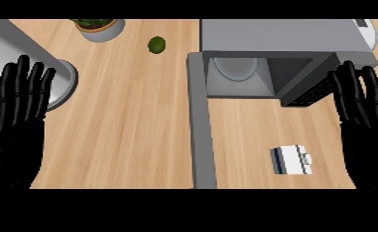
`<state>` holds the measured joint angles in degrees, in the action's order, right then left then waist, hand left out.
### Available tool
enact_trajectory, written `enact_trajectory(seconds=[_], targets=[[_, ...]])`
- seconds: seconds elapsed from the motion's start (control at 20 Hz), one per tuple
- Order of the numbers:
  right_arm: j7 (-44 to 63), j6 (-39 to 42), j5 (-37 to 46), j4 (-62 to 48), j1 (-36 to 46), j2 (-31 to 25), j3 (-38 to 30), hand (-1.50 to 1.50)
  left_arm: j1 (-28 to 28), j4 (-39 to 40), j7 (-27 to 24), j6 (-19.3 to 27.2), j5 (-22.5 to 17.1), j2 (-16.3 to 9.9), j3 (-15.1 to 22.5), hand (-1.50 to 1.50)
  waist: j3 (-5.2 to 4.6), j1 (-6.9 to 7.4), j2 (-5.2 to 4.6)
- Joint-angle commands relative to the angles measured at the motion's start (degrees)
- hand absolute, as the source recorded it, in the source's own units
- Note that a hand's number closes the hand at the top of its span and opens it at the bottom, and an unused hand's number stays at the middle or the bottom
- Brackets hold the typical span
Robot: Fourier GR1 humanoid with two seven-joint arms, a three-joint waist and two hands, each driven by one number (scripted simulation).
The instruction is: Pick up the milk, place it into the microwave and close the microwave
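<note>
Milk (292,160) near counter's (133,126) front edge

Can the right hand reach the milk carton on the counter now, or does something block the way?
Probably yes. The milk carton lies on bare counter in front of the open microwave, just left of the right hand. The hand's fingers are straight, holding nothing, and nothing lies between it and the carton.

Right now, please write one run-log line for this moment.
milk: counter, untouched | microwave: open | left hand: open | right hand: open
</note>
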<state>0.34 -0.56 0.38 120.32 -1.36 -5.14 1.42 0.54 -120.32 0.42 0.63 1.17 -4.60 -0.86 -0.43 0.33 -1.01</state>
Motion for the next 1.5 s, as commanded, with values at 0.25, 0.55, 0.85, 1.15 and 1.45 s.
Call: enact_trajectory(seconds=[0.25, 0.55, 0.85, 1.15, 1.45], targets=[[-4.9, 3.6, -1.9, 16.7, -23.0, -1.3, -3.1, -1.5, -2.9, -0.4, 6.2, 0.0, -1.4, -0.5, -0.7, -1.5, 0.49, -1.91, 1.33], [-7.5, 7.5, -3.2, 11.8, -30.8, 0.8, 0.0, -1.5, 9.7, -3.2, 3.4, 0.3, -13.8, 4.5, 1.2, -1.5, 0.45, -0.64, 1.25], [-13.5, 9.2, 0.1, 9.0, -36.3, 3.1, 2.5, -1.5, 17.6, -0.3, -5.2, -3.2, -13.6, 4.6, 2.8, -1.5, 0.42, -0.53, 1.16], [-19.4, 10.8, -1.8, 1.8, -37.4, 3.6, -0.1, -1.5, 25.8, -2.7, -10.2, -6.8, -16.7, 3.6, 3.1, -1.5, 0.42, -0.29, 1.16], [-22.0, 10.4, -2.1, -8.2, -30.9, 4.2, -2.6, -1.5, 30.5, -4.8, -11.7, -6.3, -14.7, 3.6, 7.5, -1.5, 0.44, 0.04, 1.09]])
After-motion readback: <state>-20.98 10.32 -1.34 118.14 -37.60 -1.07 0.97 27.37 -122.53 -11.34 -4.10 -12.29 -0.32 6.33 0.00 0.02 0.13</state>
